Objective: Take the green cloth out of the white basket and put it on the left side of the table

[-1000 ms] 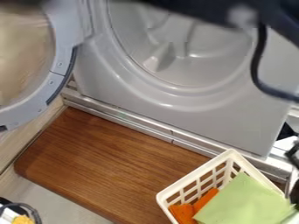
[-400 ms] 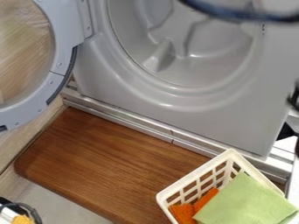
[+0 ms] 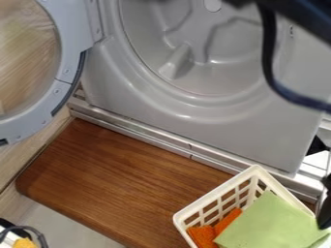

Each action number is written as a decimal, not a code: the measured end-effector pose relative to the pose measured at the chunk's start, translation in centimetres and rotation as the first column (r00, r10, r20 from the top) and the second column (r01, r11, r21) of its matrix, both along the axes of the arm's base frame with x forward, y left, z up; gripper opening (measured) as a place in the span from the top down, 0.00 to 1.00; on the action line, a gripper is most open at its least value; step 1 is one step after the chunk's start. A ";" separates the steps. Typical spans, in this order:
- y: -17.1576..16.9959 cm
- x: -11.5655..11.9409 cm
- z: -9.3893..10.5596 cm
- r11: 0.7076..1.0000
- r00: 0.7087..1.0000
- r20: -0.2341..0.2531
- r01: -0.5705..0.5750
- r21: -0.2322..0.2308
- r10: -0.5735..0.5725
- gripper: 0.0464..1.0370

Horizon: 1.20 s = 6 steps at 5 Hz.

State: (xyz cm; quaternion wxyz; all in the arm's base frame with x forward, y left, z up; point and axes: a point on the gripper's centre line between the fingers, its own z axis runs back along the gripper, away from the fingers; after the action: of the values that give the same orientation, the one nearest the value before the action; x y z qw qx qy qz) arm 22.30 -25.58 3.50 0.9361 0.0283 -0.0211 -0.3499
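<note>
The light-green cloth [image 3: 268, 223] lies in the white plastic lattice basket [image 3: 215, 196], lower right of the frame, beside an orange cloth [image 3: 202, 235]. At the right edge, the black gripper [image 3: 325, 213] meets the green cloth's corner in view; its opening and contact I cannot tell.

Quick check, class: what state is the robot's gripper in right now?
Gripper: at the view's right edge, by the green cloth; open, closed or holding cannot be told.
</note>
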 end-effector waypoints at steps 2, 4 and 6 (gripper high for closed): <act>0.6 -0.6 -3.8 0.995 0.996 0.005 -0.095 0.029 0.095 0.03; 2.2 1.3 -4.1 0.987 0.989 0.034 -0.147 0.060 0.146 0.04; 2.8 2.2 -4.4 0.984 0.987 0.032 -0.159 0.079 0.156 0.38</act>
State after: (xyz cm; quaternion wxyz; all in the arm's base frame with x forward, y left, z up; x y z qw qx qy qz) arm 24.52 -22.74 -0.93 0.9586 0.0722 -0.0165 -0.2750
